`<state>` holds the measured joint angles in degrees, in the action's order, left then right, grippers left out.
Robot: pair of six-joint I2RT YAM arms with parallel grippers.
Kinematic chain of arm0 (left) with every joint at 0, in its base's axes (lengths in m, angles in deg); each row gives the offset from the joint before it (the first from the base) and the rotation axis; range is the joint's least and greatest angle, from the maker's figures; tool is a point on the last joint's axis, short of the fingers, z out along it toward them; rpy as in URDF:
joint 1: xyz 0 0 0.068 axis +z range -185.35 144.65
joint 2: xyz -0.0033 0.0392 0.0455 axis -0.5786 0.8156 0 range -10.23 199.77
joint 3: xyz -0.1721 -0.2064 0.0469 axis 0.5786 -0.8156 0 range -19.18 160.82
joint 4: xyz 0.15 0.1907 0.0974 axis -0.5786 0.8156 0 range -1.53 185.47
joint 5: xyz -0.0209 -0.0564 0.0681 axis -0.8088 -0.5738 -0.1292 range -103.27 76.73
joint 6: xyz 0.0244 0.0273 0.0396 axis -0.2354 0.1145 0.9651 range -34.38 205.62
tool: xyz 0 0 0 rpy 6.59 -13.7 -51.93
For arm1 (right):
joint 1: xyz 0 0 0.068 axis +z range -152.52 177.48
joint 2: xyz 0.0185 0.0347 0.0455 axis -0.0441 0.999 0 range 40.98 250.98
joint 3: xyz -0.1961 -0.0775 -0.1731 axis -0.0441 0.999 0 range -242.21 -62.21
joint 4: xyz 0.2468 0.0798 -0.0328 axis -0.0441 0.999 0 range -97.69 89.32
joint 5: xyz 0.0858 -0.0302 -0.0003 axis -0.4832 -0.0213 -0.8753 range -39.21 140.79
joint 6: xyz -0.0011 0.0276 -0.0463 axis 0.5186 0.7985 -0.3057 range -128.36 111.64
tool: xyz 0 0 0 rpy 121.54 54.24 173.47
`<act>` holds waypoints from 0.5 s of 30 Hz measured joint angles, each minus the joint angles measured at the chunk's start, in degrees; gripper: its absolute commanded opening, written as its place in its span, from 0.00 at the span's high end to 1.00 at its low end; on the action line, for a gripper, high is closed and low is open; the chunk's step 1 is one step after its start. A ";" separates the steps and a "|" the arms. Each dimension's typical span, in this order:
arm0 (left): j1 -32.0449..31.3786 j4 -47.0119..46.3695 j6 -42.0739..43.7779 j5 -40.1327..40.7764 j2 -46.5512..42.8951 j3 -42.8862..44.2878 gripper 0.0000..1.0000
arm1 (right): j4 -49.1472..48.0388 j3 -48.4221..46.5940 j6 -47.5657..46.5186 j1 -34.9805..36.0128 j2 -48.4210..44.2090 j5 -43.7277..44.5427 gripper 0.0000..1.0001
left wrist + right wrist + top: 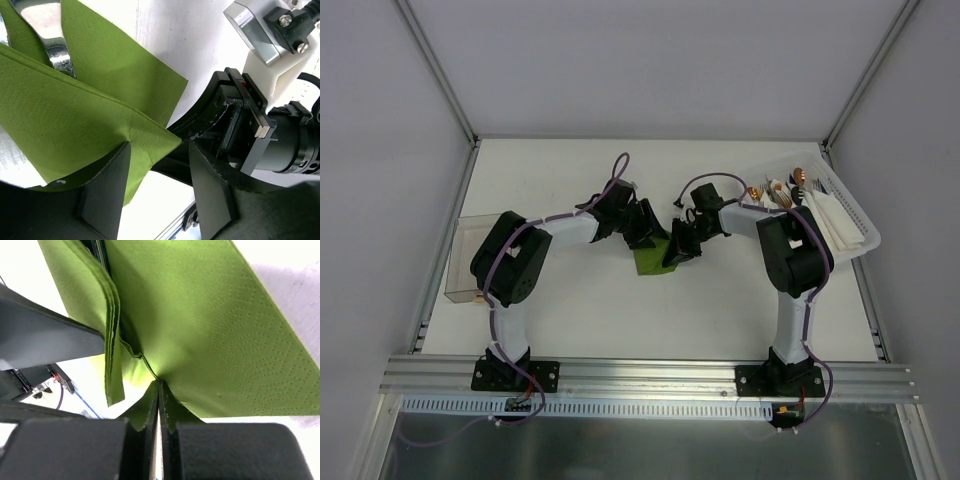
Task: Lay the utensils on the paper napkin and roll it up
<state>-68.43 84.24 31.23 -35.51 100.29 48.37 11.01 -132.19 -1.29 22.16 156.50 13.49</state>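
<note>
From above, the 2 arms meet over the middle of the tabletop (580,300). The left tool (642,228) and the right tool (680,248) sit close together at the olive-green paper napkin (650,262), which lies between them, mostly hidden under them. A white basket (855,215) at the far right holds cutlery and folded white napkins (832,222). A clear bin (460,265) stands at the left edge.

In the left wrist view, the left tool's 2 fingers (107,195) stand spread. A folded corner of the napkin reaches into the gap and lies against the left-hand finger. A silvery metal utensil (52,42) rests on the napkin's lower layer, its end tucked under the raised fold. The right tool shows just beyond the napkin's corner.

In the right wrist view, the right tool's fingers (142,412) are pressed together, pinching the napkin's edge so the sheet puckers at the grip. A folded flap hangs beside it, next to a dark finger of the left tool.
</note>
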 measured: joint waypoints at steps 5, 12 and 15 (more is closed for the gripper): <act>0.02 1.27 0.94 0.42 -0.22 0.02 0.57 | 0.00 0.00 0.22 0.00 0.00 0.00 1.00; 0.02 2.78 1.53 1.46 -0.17 0.20 0.69 | 0.00 0.00 0.26 0.00 0.00 -0.07 1.00; 0.02 3.28 1.53 1.75 0.17 0.79 0.73 | -0.04 0.00 0.22 0.00 0.00 -0.20 1.00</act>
<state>-68.41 87.52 32.76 -33.76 100.47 49.15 10.97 -132.19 -1.07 22.16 156.50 13.30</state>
